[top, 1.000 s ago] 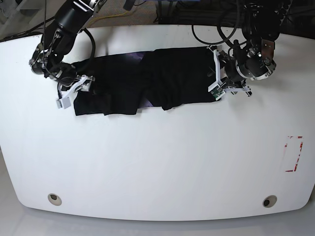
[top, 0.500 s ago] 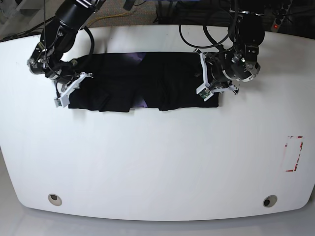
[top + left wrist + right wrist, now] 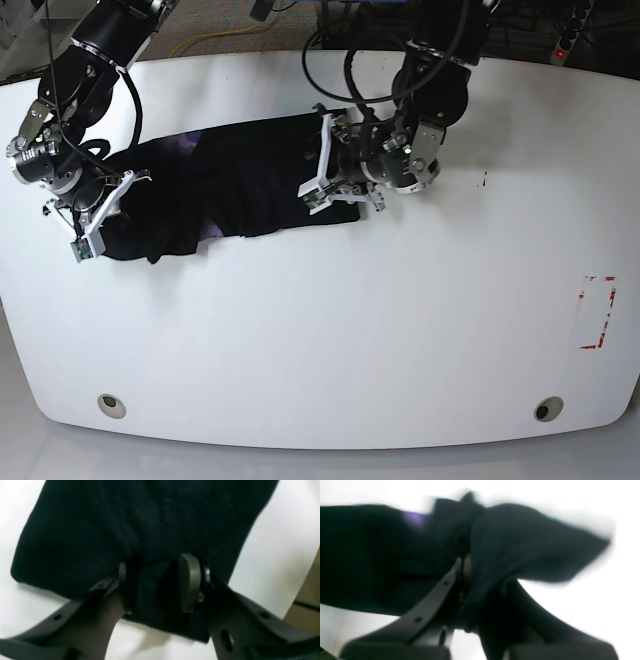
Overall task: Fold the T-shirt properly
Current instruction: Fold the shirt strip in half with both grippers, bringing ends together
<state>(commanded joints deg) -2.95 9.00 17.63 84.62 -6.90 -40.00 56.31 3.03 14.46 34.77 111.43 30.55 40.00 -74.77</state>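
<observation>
The black cloth T-shirt (image 3: 235, 180), lying banded across the white table (image 3: 330, 340), was clamped endwise by left hand (image 3: 155, 585) and right hand (image 3: 467, 580); seemingly mid-fold; one end should be carried over the other.

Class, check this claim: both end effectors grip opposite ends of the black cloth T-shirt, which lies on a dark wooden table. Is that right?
Not quite. The table is white, not dark wood, as the base view shows. The rest holds: the left end effector and the right end effector each grip an end of the black cloth T-shirt.
</observation>
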